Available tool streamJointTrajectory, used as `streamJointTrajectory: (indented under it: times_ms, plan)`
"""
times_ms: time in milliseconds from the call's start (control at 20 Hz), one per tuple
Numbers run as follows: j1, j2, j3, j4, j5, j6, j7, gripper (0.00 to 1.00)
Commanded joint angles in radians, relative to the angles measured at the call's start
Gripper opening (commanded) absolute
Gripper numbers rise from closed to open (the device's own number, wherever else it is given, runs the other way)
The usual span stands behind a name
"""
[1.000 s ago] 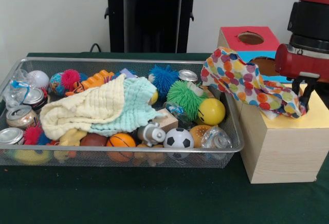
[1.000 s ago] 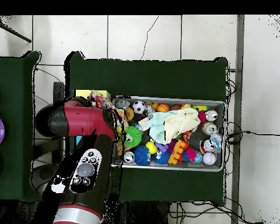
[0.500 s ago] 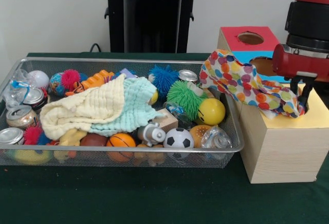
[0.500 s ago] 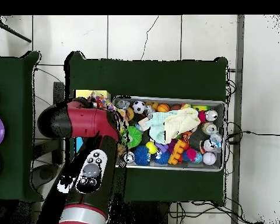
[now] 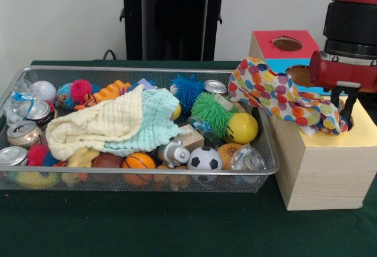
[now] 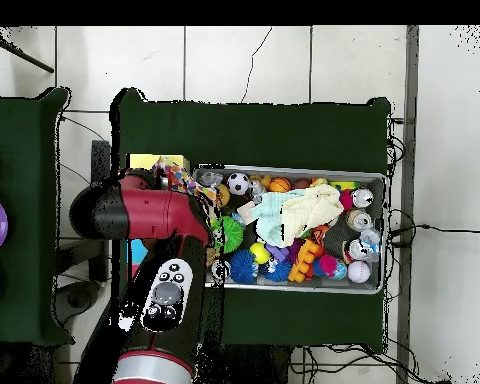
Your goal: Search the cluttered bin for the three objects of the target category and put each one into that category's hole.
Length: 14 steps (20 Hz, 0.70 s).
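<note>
My gripper [image 5: 342, 108] hangs over the yellow top [image 5: 364, 133] of the pale wooden box and is shut on one end of a polka-dot cloth [image 5: 277, 95]. The cloth stretches left from the fingers and drapes over the right end of the wire mesh bin [image 5: 147, 69]. The yellow box's hole shows partly beside the gripper's fingers. In the overhead view the cloth [image 6: 174, 173] shows beside the red arm [image 6: 144, 210], next to the yellow top [image 6: 144, 160] and the bin [image 6: 294, 168]. No other polka-dot cloth shows in the bin.
A red-topped box [image 5: 287, 43] with a round hole and a blue-topped box [image 5: 297, 66] stand behind the yellow one. The bin holds cream and mint cloths [image 5: 118, 121], balls, cans, spiky toys. The black pedestal [image 5: 174, 15] stands behind the bin.
The gripper has shifted slightly left over the yellow box, carrying the cloth with it. The bin's contents have not moved.
</note>
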State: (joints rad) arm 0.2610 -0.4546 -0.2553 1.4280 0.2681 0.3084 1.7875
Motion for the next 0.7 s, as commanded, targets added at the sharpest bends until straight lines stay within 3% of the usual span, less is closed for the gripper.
streamJointTrajectory:
  times_ms: [50,400,700]
  plan:
    - [-0.068,0.118,0.052,0.146,-0.062,0.001,0.126,0.0]
    - [-0.022,0.202,-0.007,0.074,-0.063,0.059,0.14,0.0]
    - [-0.05,0.249,0.034,0.05,-0.037,0.115,0.13,0.0]
